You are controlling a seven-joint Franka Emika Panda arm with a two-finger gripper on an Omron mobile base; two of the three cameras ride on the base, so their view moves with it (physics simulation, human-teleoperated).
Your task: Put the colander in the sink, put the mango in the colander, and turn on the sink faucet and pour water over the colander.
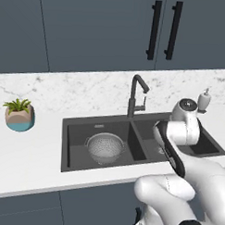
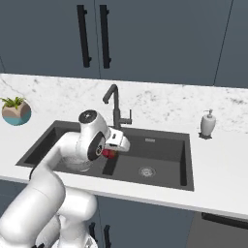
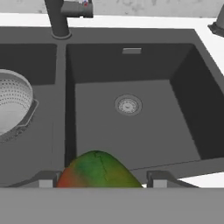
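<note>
Left base view: colander (image 1: 105, 148) sat upright in left basin of sink (image 1: 76, 145), left of and below the sink faucet (image 1: 136, 96). Arm's upper links stood over right basin, right of faucet; fingers hidden behind arm here. Soap dispenser (image 1: 204, 100) on counter (image 1: 29, 152) right of faucet, potted plant (image 1: 19, 115) well left of it. Dark cabinets (image 1: 99, 25) w/ two black handles above backsplash.

Right base view: gripper (image 2: 110, 152) hung just below and left of faucet base, over the divider betw. basins (roughly; arm blocked part of it). Mango (image 2: 108, 153) seen as small red patch at hand's tip. Bit of colander rim peeked out under wrist, left of faucet. Soap dispenser well right of faucet, plant far left.

Hand view: mango, red-green, sat betw. the two dark fingertips (image 3: 46, 180), which were spread to its width and pinching it on both sides. Faucet base at top left; right basin w/ round drain (image 3: 128, 105) below it. Colander left of faucet, in other basin, well apart from mango.
</note>
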